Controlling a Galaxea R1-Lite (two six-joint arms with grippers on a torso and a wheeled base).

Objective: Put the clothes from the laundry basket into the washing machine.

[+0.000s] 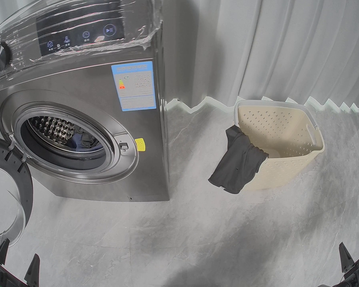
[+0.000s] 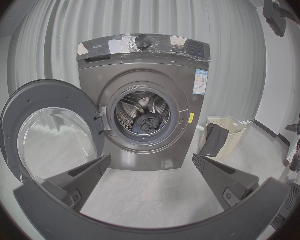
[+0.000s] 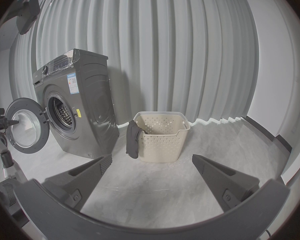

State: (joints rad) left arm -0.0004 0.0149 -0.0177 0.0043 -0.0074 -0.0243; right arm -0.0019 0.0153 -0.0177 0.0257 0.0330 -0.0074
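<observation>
A grey front-loading washing machine (image 1: 87, 100) stands at the left with its round door (image 1: 4, 192) swung open. Dark clothes (image 2: 146, 122) lie inside the drum (image 1: 64, 136). To the right, a cream laundry basket (image 1: 295, 156) sits on the floor by the curtain. A dark grey garment (image 1: 238, 162) hangs over the basket's near-left rim, mostly outside it. My left gripper (image 2: 151, 162) is open and empty, low at the front left, facing the drum. My right gripper (image 3: 151, 162) is open and empty at the front right, well short of the basket (image 3: 163, 135).
Pale curtains (image 1: 287, 40) run along the wall behind the machine and basket. Bare grey floor (image 1: 195, 236) stretches between me, the machine and the basket. The open door juts out toward my left arm.
</observation>
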